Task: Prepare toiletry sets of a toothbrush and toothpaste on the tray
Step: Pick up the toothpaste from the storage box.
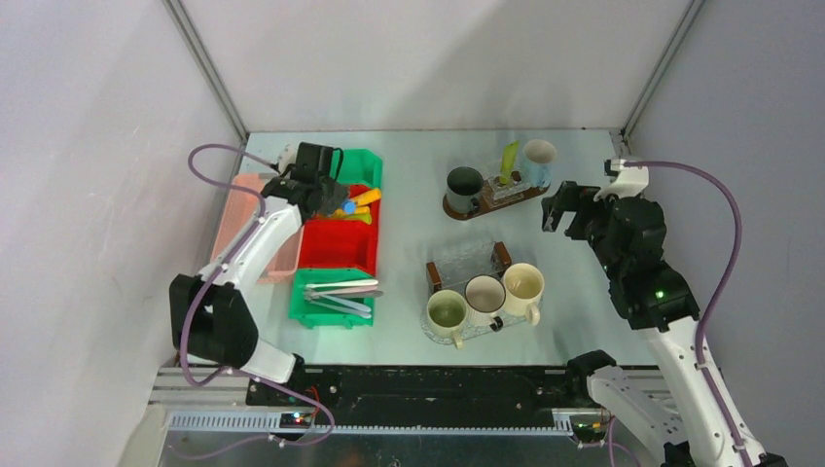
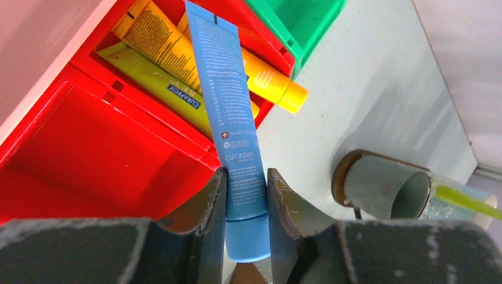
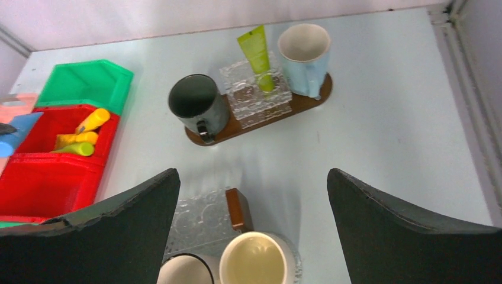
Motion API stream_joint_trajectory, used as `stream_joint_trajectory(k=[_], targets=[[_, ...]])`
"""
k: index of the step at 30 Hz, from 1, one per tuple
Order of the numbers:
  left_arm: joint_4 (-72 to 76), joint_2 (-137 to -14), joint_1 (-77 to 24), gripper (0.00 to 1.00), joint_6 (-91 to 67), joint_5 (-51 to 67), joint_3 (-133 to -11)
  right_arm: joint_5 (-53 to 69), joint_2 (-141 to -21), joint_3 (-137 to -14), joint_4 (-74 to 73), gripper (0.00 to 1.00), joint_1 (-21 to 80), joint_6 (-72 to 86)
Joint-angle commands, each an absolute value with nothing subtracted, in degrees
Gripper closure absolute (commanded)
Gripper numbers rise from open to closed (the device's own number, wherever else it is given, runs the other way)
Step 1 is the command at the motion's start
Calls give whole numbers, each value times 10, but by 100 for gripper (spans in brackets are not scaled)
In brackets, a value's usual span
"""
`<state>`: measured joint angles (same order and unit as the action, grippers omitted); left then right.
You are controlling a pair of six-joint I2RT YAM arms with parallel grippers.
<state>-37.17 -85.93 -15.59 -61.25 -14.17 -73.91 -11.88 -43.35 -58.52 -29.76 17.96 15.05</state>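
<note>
Left gripper (image 2: 245,177) pinches blue tube (image 2: 222,89) near its cap end, seemingly lifted over red bin (image 2: 89,148). Right gripper (image 3: 251,174) hangs wide open, empty, near far tray (image 3: 319,94).

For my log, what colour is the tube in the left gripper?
Blue with white print. The tube in the left gripper shows best in the left wrist view.

Bare table (image 1: 404,195) lane between red bin (image 1: 336,248) and far tray (image 1: 457,214); three mugs (image 1: 484,292) nearer.
</note>
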Motion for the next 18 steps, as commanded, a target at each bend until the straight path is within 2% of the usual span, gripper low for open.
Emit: stream_joint_trajectory(k=[1, 11, 18], targets=[[-263, -787, -160, 100, -544, -124, -673, -46, -450, -586, -243, 3, 177, 174], [-68, -622, -160, 100, -466, -102, -480, 60, -502, -586, -185, 1, 186, 240], [75, -545, -159, 100, -417, -52, -404, 98, -540, -589, -126, 0, 215, 279]])
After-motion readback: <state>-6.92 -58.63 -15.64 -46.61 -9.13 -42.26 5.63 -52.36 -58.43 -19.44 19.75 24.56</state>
